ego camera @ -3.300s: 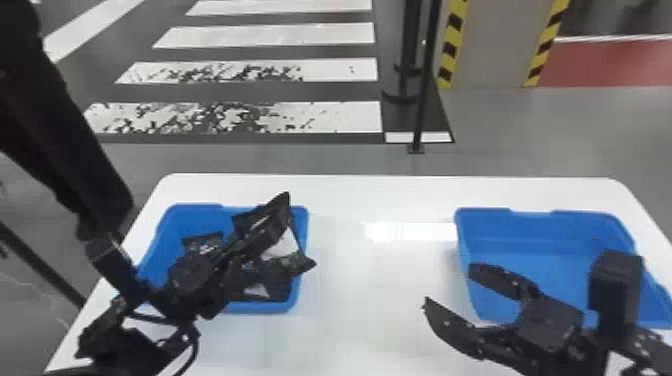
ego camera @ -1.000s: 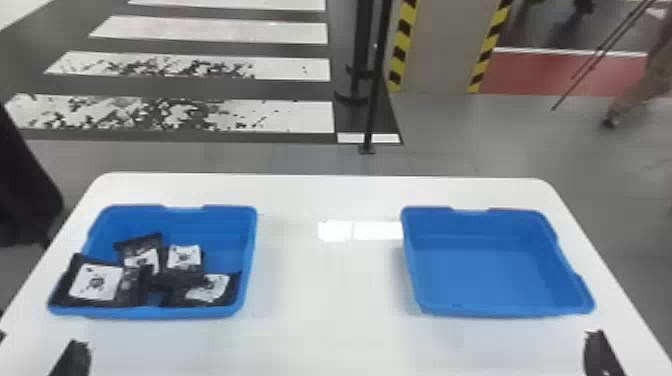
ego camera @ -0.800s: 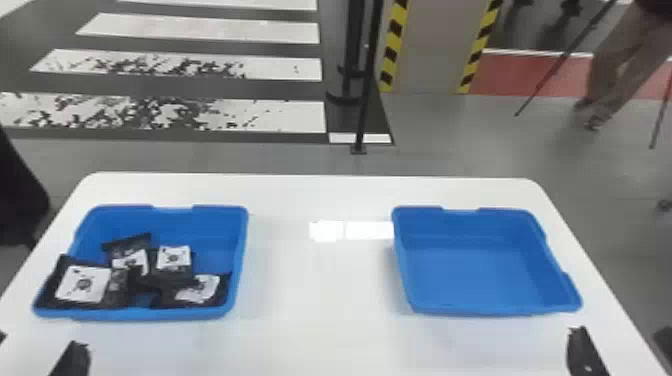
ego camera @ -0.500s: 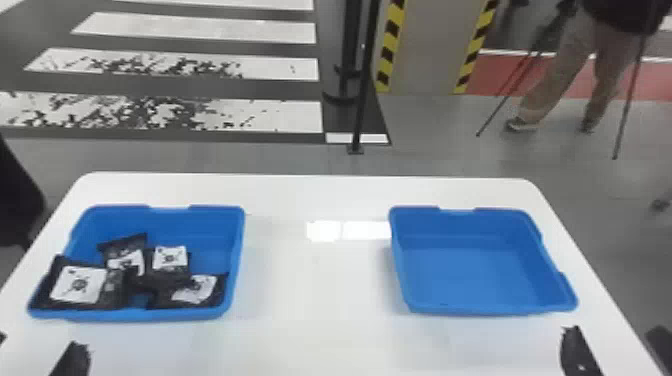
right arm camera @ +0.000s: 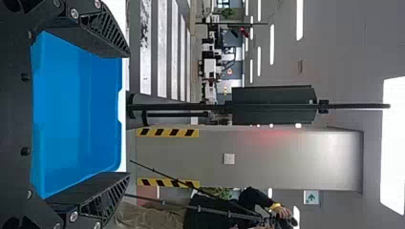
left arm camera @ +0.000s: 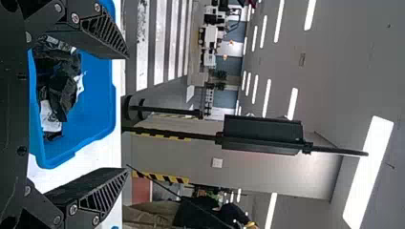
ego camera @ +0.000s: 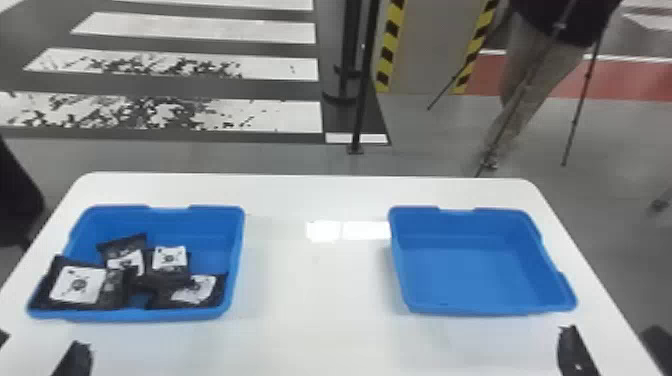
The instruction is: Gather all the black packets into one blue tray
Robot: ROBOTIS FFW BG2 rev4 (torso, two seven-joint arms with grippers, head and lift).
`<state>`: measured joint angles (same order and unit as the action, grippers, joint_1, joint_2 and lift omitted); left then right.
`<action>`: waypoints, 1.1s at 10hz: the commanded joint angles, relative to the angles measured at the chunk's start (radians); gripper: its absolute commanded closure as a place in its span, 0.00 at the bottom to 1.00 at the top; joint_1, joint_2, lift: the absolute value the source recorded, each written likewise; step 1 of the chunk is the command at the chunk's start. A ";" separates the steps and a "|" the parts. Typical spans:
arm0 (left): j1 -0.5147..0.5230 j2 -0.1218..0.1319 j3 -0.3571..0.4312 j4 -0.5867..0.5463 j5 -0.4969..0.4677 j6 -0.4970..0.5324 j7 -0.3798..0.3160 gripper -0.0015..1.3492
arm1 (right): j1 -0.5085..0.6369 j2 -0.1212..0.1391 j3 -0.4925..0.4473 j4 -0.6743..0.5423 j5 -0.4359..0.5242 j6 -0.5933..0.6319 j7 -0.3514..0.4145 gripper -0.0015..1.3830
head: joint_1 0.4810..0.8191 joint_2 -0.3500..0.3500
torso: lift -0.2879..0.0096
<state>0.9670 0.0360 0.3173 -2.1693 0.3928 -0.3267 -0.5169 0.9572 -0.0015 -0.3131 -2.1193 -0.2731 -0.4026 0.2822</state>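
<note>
Black packets [ego camera: 80, 285], at least four, heaped and overlapping inside left tray [ego camera: 236, 250], toward its near side. Left gripper [ego camera: 41, 340] in front of left tray, jaws released, spread wide. Right gripper [ego camera: 611, 331] well right of left tray, jaws likewise wide apart. Right tray [ego camera: 470, 275] right of left tray, apart. White table [ego camera: 310, 310] under left tray.

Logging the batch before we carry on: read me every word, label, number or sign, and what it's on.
No words or numbers are readable.
White labels on the black packets in the left blue tray: print too small.
Green-and-white sign beside the grey pillar: an arrow, no readable words.
White plate on that pillar: too small.
</note>
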 commanded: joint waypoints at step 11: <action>-0.003 -0.001 0.000 0.001 0.002 -0.005 0.000 0.15 | 0.002 0.002 0.000 -0.007 -0.002 0.000 0.000 0.11 | 0.63 0.37 | 0.60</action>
<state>0.9645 0.0363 0.3170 -2.1696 0.3948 -0.3307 -0.5169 0.9596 -0.0015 -0.3131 -2.1241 -0.2752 -0.4026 0.2822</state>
